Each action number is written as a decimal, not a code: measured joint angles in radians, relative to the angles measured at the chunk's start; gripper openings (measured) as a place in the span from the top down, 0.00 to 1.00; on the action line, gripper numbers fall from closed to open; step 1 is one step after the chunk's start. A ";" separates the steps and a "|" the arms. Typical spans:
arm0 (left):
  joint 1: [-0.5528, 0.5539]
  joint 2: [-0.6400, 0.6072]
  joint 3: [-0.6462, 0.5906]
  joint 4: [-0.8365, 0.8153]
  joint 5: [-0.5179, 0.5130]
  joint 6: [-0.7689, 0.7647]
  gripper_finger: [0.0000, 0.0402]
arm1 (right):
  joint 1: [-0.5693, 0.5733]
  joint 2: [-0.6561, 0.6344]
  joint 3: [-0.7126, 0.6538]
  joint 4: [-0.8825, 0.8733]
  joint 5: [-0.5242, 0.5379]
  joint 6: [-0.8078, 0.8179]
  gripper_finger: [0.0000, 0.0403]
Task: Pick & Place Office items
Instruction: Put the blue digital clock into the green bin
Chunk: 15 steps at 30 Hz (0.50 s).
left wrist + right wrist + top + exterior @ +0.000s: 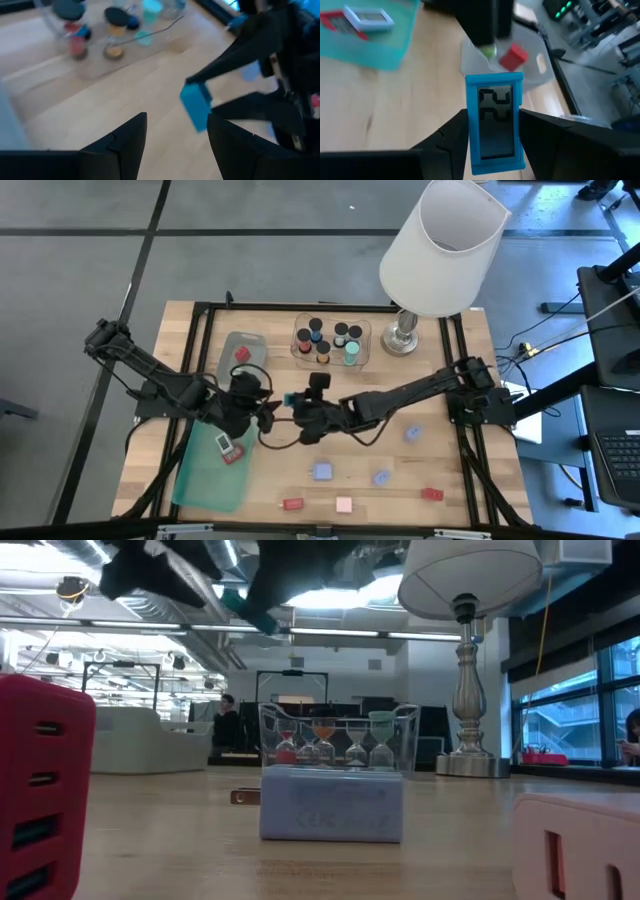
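In the high view the left gripper [268, 416] and the right gripper [292, 399] meet near the middle of the wooden tabletop [440, 450], almost tip to tip, just beside the open green tray [205, 475]. In that tray lie a small white-faced device and a red one [228, 447]. A clear tray [240, 352] behind the grippers holds a red block [242, 354], and a second clear tray [331, 340] near the lamp [440, 250] holds 6 sand timers with coloured sand [322, 340]. Loose pieces lie on the near half of the tabletop: 3 pale blue blocks [322, 471], 2 red blocks [432, 494] and 1 pink block [344, 504]. In the low view a pale blue block [331, 808] stands in front of the clear tray with sand-timer-like pieces [330, 745], a red block [45, 800] fills the near left edge, a pink block [580, 845] the near right, and the arms hang dark overhead; a person [226, 725] stands far back in the room. In the left wrist view the left gripper [177, 131] has its 2 fingers apart with nothing between them, and just ahead the other gripper pinches a blue rectangular clip-like piece [196, 106] above the bare wood. In the right wrist view the right gripper [494, 131] is closed on that blue piece [495, 122], which stands upright between its fingers and shows a dark window on its face, raised above the tabletop.
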 joint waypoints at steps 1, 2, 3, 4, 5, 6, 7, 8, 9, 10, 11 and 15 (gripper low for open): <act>0.004 0.000 0.000 0.024 0.000 0.028 0.49 | 0.004 0.000 0.000 0.014 0.009 -0.004 0.63; 0.008 0.000 0.000 0.045 0.000 0.045 0.49 | 0.006 0.000 0.000 0.022 0.013 -0.007 0.63; 0.015 0.000 0.000 0.064 0.000 0.058 0.49 | 0.008 0.000 0.000 0.025 0.016 -0.014 0.63; 0.023 0.000 0.000 0.078 0.000 0.070 0.50 | 0.010 0.000 0.000 0.030 0.017 -0.021 0.63; 0.032 0.000 0.000 0.088 0.000 0.076 0.50 | 0.013 0.000 0.000 0.038 0.021 -0.029 0.63; 0.041 0.000 0.000 0.093 0.000 0.079 0.50 | 0.016 0.000 0.000 0.049 0.033 -0.040 0.63; 0.050 0.000 0.000 0.096 0.001 0.083 0.49 | 0.020 0.000 0.000 0.060 0.049 -0.053 0.63; 0.060 0.000 0.000 0.103 0.008 0.083 0.49 | 0.024 0.000 0.000 0.064 0.068 -0.066 0.63; 0.069 0.000 0.000 0.111 0.018 0.083 0.49 | 0.028 0.000 0.000 0.065 0.087 -0.079 0.63; 0.078 0.000 0.000 0.118 0.033 0.083 0.49 | 0.030 0.000 0.000 0.064 0.105 -0.090 0.63; 0.088 0.000 0.000 0.126 0.048 0.083 0.49 | 0.031 0.000 0.000 0.063 0.122 -0.101 0.63; 0.118 0.000 0.000 0.149 0.090 0.086 0.51 | 0.030 0.000 0.000 0.067 0.139 -0.112 0.63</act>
